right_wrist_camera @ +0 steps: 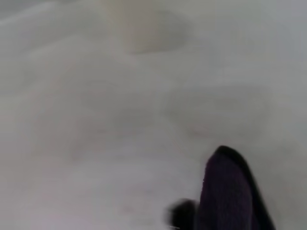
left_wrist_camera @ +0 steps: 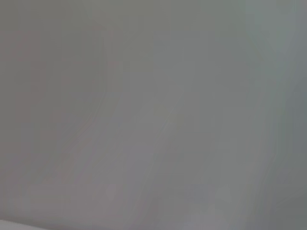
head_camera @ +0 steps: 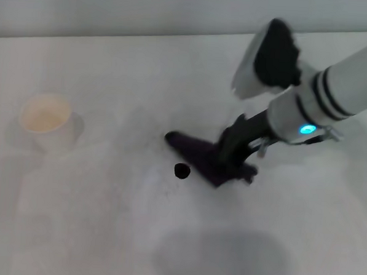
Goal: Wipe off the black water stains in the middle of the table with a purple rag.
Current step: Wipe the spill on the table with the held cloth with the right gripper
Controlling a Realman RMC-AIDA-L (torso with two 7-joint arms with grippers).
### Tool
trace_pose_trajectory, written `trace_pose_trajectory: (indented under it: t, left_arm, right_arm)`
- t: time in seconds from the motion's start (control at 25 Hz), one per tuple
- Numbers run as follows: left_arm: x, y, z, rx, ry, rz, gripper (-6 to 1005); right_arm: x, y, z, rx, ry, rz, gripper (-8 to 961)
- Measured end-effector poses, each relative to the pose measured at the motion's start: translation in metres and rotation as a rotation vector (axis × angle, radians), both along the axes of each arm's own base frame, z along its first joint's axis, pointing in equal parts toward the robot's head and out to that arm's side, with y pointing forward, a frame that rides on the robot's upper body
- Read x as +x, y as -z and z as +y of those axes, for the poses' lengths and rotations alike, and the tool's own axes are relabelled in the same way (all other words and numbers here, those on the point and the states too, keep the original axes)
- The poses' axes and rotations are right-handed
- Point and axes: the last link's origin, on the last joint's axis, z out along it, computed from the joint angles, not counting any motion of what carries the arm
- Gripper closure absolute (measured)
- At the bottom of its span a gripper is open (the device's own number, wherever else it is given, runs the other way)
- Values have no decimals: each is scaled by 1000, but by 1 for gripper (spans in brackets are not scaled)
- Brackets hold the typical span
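The purple rag (head_camera: 198,153) lies on the white table (head_camera: 105,219) near its middle, one pointed corner stretching left. The small round black water stain (head_camera: 182,170) sits just beside the rag's front-left edge, apart from it. My right gripper (head_camera: 229,158) reaches down from the upper right and is shut on the rag's right part, holding it against the table. The right wrist view shows the rag (right_wrist_camera: 230,191) with the stain (right_wrist_camera: 182,213) blurred beside it. The left gripper is out of view; its wrist view shows only a plain grey surface.
A pale cream cup (head_camera: 46,115) stands at the left of the table; it also shows blurred in the right wrist view (right_wrist_camera: 144,28). The table's far edge (head_camera: 115,35) meets a grey wall. A soft shadow (head_camera: 220,256) lies on the front of the table.
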Motion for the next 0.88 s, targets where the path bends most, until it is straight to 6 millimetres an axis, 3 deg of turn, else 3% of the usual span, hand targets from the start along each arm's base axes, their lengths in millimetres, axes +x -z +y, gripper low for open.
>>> trace_pose_trajectory:
  t: [0.32,0.88]
  left_arm:
    - [2,0,3,0,7,0,108]
    - [1,-2,3,18,-3,-7,108]
  right_arm:
    - [-19,42,-22,-139,-127,-28,830]
    - [-12,43,-6,-20,-105,-19,830]
